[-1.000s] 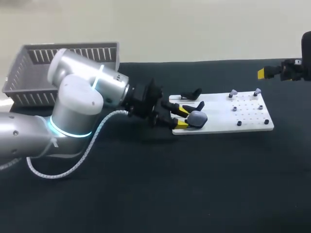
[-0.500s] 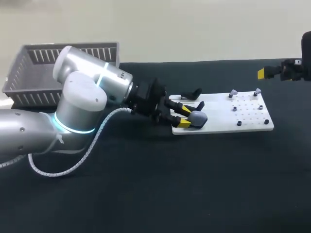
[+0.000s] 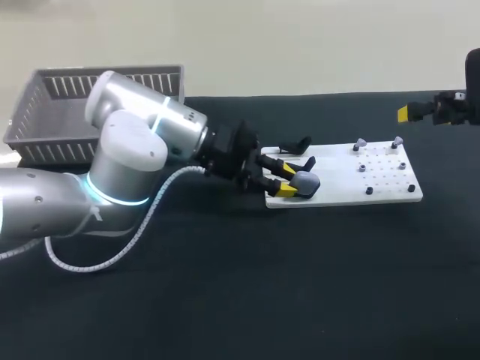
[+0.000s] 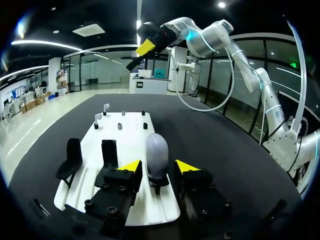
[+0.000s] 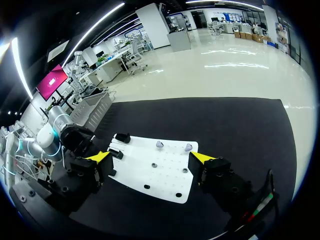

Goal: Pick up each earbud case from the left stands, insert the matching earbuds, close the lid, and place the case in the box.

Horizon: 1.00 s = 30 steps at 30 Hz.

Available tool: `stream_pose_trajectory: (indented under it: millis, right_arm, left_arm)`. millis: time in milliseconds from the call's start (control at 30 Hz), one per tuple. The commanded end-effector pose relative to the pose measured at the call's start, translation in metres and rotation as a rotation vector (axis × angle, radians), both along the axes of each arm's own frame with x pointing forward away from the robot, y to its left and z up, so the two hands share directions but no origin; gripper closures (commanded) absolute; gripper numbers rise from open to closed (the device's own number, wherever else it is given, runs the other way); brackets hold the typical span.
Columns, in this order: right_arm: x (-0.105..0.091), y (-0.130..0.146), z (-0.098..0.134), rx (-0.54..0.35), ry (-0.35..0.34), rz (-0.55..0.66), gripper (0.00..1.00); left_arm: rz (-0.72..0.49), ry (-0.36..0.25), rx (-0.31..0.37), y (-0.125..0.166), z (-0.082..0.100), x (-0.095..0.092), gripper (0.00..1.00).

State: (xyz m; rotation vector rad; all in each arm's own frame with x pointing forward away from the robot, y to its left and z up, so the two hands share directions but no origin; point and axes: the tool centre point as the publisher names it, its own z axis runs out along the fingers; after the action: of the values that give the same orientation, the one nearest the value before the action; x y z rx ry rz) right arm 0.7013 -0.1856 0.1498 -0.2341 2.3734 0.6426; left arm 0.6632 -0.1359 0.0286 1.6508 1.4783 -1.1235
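**A:** Where's the case, and does the arm have it?

**B:** Not as far as I can see. In the head view the grey case (image 3: 304,182) sits at the 8 o'clock corner of the white board (image 3: 390,189), upright on its little black stand (image 4: 156,187). The left gripper (image 3: 285,181) comes at it from 9 o'clock with its fingers spread, one on each side. In its wrist view a thin gap shows on both sides, so nothing is pinched.

**A:** And the other arm?

**B:** The right gripper (image 3: 409,113) hangs out at the table's 2 o'clock, well apart from the board. Its own wrist view shows the fingers wide open and empty.

**A:** What could go wrong on the squeeze?

**B:** I'd worry most about an uneven close. If one finger lands first, it could shove the case sideways and tip it off the stand. The shell looks smooth and rounded, so a grip too near its top could squirt it out.

**A:** Anything close by to hit?

**B:** The nearer of the two empty stands (image 3: 306,162) is just beside one finger, at about the case's 12 o'clock. A crooked lift could knock it or drag the board. That might also jog the earbuds (image 3: 360,143) on their pegs at the board's 1 o'clock end.

**A:** And the basket (image 3: 45,124)?

**B:** It's at the table's 10 o'clock, behind the left arm. That makes for a long carry on a weak grip.
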Motion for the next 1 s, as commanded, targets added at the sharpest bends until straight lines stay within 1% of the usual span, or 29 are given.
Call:
stream_pose_trajectory:
  millis: [33,533,767,1000]
  right_arm:
    - [0.000,0.000,0.000,0.000,-0.001,0.000,0.00]
    - [0.000,0.000,0.000,0.000,-0.001,0.000,0.00]
    - [0.000,0.000,0.000,0.000,-0.001,0.000,0.00]
    - [0.000,0.000,0.000,0.000,-0.001,0.000,0.00]
  left_arm:
    - [-0.010,0.004,-0.001,-0.003,-0.003,0.005,0.53]
    - [-0.026,0.010,0.002,-0.007,-0.005,0.007,0.54]
    - [-0.046,0.012,-0.016,-0.011,-0.003,0.007,0.54]
    - [-0.055,0.013,-0.018,-0.015,-0.004,0.007,0.55]
